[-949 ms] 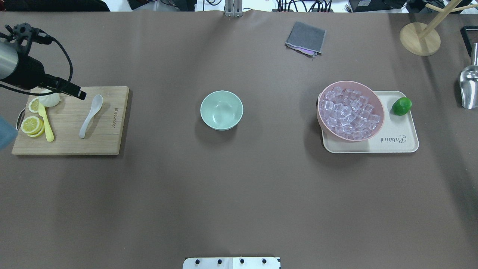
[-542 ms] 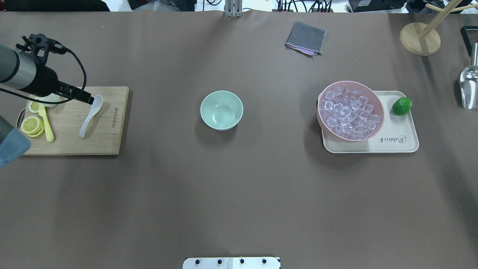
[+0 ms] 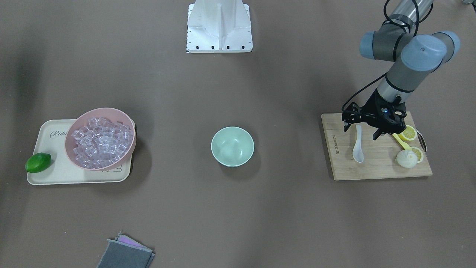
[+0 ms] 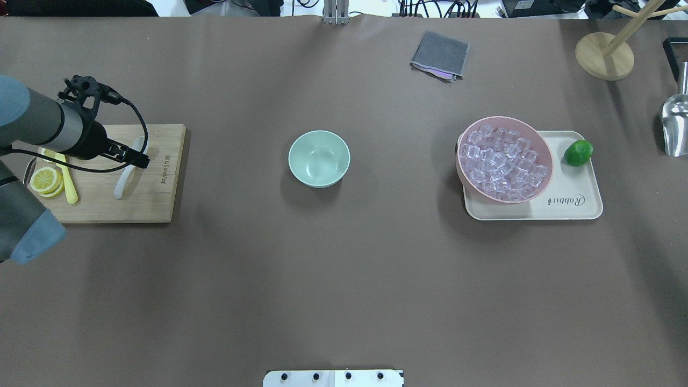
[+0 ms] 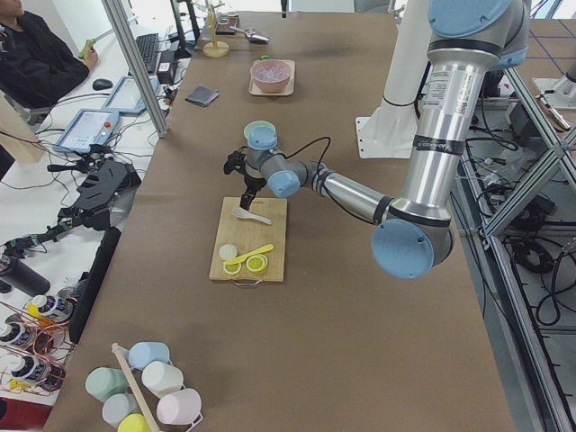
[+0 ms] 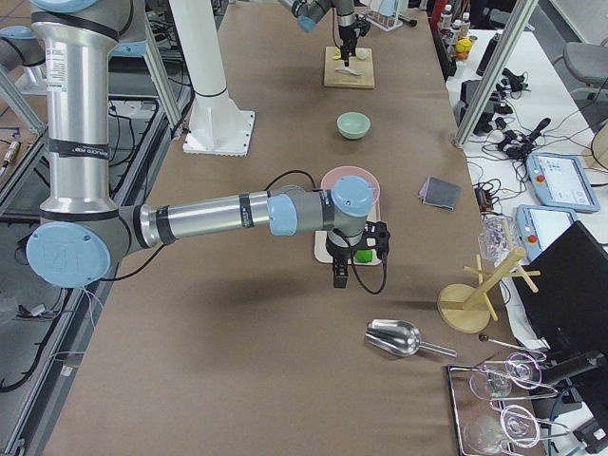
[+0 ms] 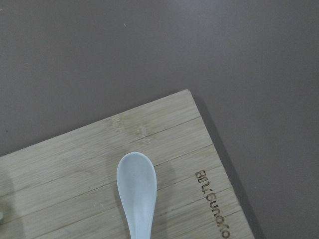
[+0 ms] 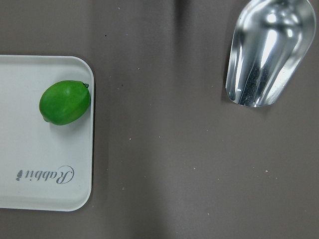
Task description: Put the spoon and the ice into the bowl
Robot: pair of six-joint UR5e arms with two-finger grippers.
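Our left gripper (image 3: 360, 131) hangs over the wooden cutting board (image 3: 342, 163) with its fingers spread wide, one on each side of the white spoon (image 3: 357, 147) and touching nothing that we can make out. The spoon lies flat on the board, along the edge that faces the table's middle, beside the branded lettering. Toward the board's opposite edge we see lemon slices (image 3: 408, 133), a slim yellow utensil (image 3: 401, 141) and a pale peeled round thing (image 3: 405, 159). The board sits near the table's left end.

The mint-green bowl (image 3: 214, 147) stands at the centre of the table with nothing in it. Near the right end, the ice (image 3: 99, 143) is heaped in a pink bowl (image 3: 122, 156) that rests on a cream tray (image 3: 55, 175), with a lime (image 3: 38, 162) in the tray's outer corner.

Our right gripper (image 6: 338, 277) hovers beyond the tray's outer edge, between it and a metal scoop (image 8: 266, 50). Its fingers stand wide open.
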